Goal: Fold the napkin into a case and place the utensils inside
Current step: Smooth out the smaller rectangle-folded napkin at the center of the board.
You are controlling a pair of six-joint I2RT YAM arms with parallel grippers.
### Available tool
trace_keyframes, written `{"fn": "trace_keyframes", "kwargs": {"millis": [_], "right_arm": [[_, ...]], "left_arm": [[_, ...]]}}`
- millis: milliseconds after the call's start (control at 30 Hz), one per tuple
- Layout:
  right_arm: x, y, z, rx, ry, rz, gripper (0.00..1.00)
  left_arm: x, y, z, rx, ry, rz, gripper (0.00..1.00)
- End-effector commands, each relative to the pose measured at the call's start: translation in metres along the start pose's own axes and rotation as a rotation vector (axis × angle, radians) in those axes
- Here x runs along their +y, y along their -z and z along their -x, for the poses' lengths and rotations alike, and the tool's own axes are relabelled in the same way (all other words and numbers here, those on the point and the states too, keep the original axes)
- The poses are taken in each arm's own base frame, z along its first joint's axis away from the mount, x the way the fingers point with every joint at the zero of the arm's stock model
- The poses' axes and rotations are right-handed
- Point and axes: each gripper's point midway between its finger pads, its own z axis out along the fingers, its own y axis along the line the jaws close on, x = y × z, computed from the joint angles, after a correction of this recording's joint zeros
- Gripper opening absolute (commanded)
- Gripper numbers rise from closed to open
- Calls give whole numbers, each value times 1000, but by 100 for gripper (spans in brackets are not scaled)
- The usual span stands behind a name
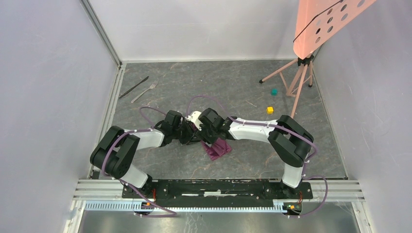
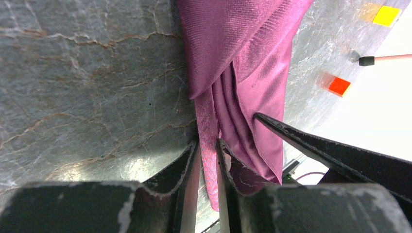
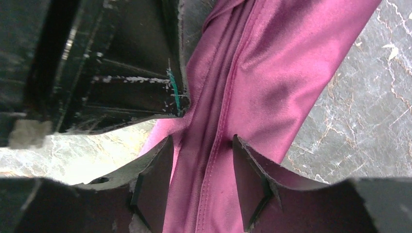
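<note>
The napkin (image 1: 217, 148) lies in loose lengthwise folds at the middle of the table (image 1: 233, 82), a little toward its near edge, and both claws meet on it tip to tip. Its long axis runs front to back at a slant, across the line between the two claws, so any spreading probably means pulling the two grips apart sideways. The left gripper (image 2: 208, 148) is drawn narrow, pinching a thin hem strip. The right gripper (image 3: 201, 143) stands wider, its jaws still open around a thick gathered fold with a stitched seam down the centre. The cloth is plum-purple, shiny and creased, not yet a flat case. The fork (image 1: 151, 88) and knife (image 1: 134, 87) lie close together near the far left corner, closer to the left arm.
</note>
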Motion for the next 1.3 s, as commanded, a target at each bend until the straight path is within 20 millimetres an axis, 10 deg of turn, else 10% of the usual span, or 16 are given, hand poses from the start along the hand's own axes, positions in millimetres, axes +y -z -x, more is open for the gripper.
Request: {"fn": "trace_keyframes", "kwargs": {"millis": [0,433,1267], "right_arm": [[2,-8,12,-48,3,-18,52],[1,7,34,-103,-58,-32,2],[32,3,55,-152,-287,118,0]], "left_arm": [[19,-1,-4,-21,50,59,26],[23,-3,-9,-17,74,39,15],[23,-1,-8,-45,74,31,2]]}}
